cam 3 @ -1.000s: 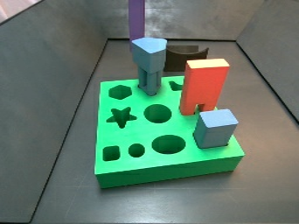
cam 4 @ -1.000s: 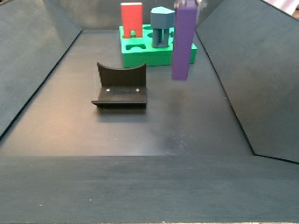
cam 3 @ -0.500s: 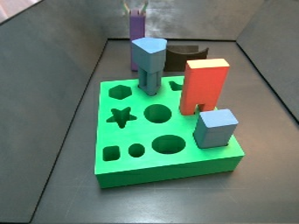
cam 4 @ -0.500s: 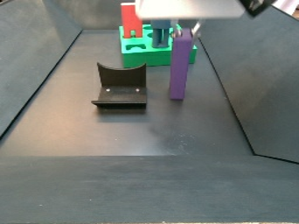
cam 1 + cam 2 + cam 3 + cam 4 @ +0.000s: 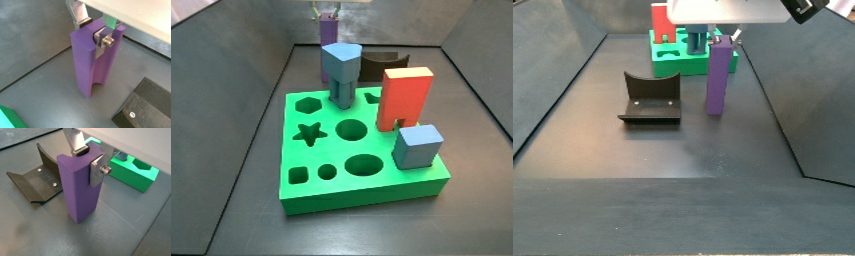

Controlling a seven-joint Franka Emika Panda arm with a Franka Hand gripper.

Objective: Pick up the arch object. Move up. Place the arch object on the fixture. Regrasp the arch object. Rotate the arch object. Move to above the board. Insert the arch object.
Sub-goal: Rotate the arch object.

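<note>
The purple arch object (image 5: 719,75) stands upright on the dark floor, between the fixture (image 5: 647,98) and the right wall. My gripper (image 5: 723,35) is at its top end, shut on it. In both wrist views the fingers (image 5: 81,15) (image 5: 75,142) clamp the block (image 5: 87,60) (image 5: 77,188) at its upper end, with one plate in the curved cut-out. The black fixture (image 5: 30,185) is empty and close beside the block. The green board (image 5: 372,185) lies farther away, and the arch (image 5: 329,32) shows in front of it.
On the board stand a red-orange block (image 5: 405,97), a grey-blue pentagon-topped post (image 5: 341,70) and a grey-blue cube (image 5: 418,145). Star, round and hexagon holes are open. Sloping dark walls (image 5: 780,90) enclose the floor on both sides.
One second ago the arch object hung higher. It came straight down until its lower end reached the floor. It has stayed still over the last half second.
</note>
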